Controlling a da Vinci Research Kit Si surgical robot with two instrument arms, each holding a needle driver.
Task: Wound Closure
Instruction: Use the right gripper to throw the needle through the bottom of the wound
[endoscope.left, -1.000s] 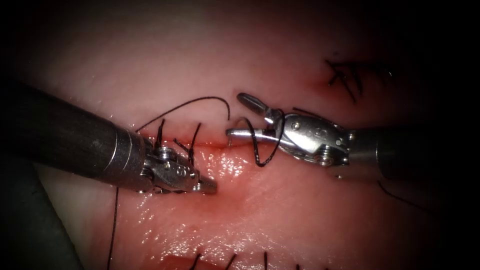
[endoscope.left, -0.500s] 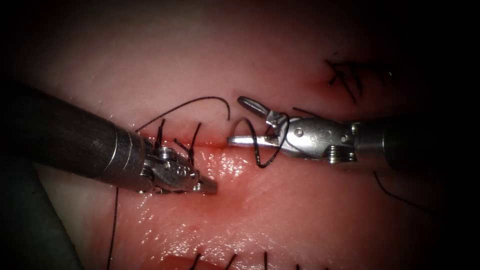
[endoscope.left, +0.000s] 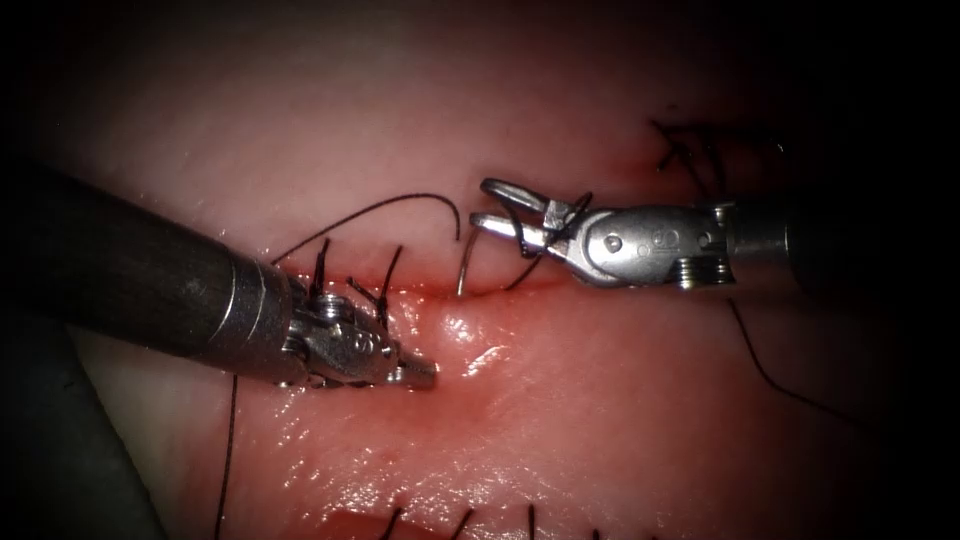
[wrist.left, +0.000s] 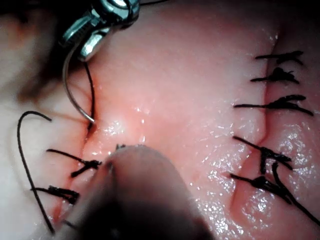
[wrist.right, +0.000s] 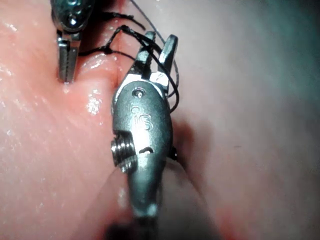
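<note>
right tool (endoscope.left: 495, 208) open at needle's upper end | other end in cut (endoscope.left: 420, 291) | follow its curve, no levering | left tool (endoscope.left: 425, 375) together, empty

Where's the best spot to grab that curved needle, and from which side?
Probably the bare upper arc of the needle, from the right, crossways to its curve: its lower end sits in the cut, and the right tool is at its top.
</note>
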